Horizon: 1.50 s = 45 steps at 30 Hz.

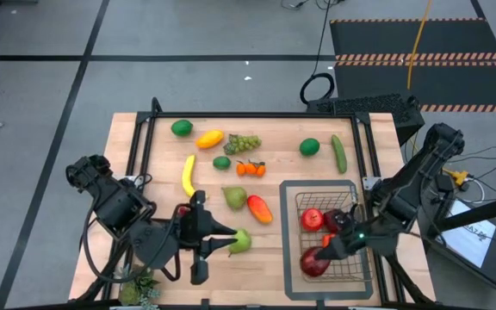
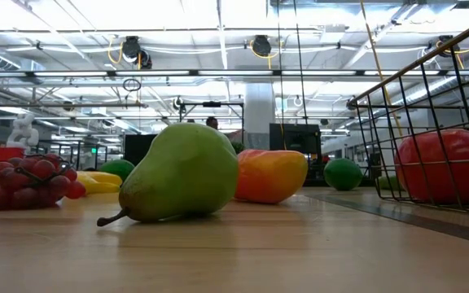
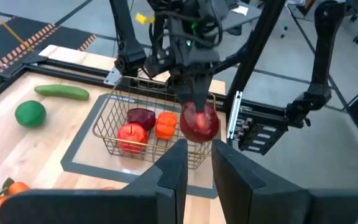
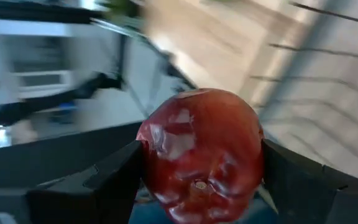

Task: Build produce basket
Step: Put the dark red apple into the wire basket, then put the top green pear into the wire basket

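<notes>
wire basket (image 1: 293, 231) near the counter's right edge with two red apples (image 3: 134, 132) and an orange fruit (image 3: 165, 124) inside, right gripper (image 1: 324, 255) jaws clamped on a red apple (image 4: 199, 154) over it, left gripper (image 1: 227, 240) jaws nearly together and empty, high above the counter

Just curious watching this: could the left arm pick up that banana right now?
Probably yes. The left gripper looks empty, so it is free. The banana itself lies in the open on the table, nothing over it.

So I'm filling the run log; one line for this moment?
left gripper: empty, high above table | right gripper: holding red apple over basket
</notes>
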Available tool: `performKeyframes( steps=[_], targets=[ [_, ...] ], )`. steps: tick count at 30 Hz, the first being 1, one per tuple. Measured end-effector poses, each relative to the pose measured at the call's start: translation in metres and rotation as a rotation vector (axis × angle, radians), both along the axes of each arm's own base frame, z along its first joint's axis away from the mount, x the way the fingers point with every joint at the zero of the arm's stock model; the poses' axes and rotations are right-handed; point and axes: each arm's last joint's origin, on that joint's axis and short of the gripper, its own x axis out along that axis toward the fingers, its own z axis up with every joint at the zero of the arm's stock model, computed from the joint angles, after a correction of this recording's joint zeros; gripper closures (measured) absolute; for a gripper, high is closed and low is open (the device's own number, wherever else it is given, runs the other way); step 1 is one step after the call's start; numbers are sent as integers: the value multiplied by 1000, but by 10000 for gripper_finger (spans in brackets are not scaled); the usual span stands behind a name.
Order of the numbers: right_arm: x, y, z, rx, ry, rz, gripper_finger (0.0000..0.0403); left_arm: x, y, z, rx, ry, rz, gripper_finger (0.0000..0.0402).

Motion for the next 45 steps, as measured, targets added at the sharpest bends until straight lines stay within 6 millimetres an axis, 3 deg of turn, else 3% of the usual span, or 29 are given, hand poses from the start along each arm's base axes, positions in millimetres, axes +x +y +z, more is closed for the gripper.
performKeyframes(
  steps=[7, 15, 24, 30, 37, 45],
  targets=[
    [-15, -17, -14, -123, 215, 14, 109, 7, 12, -1, 3, 15, 43, 330],
    [-13, -18, -16, -159, 220, 60, 107, 21, 36, -2, 2, 24, 97, 330],
    [-17, -19, -13, -151, 232, 150, 46, 43, 81, -3, 13, 57, 122, 330],
    [-29, -31, 3, -95, 170, 223, 41, 52, 108, -3, -10, 76, 127, 330],
    [-52, -57, 29, 3, 17, 246, 52, 56, 126, -3, -30, 81, 155, 330],
    [-64, -84, 45, -179, -252, 75, 62, 59, 140, -3, 61, 91, 147, 330]
  ],
)
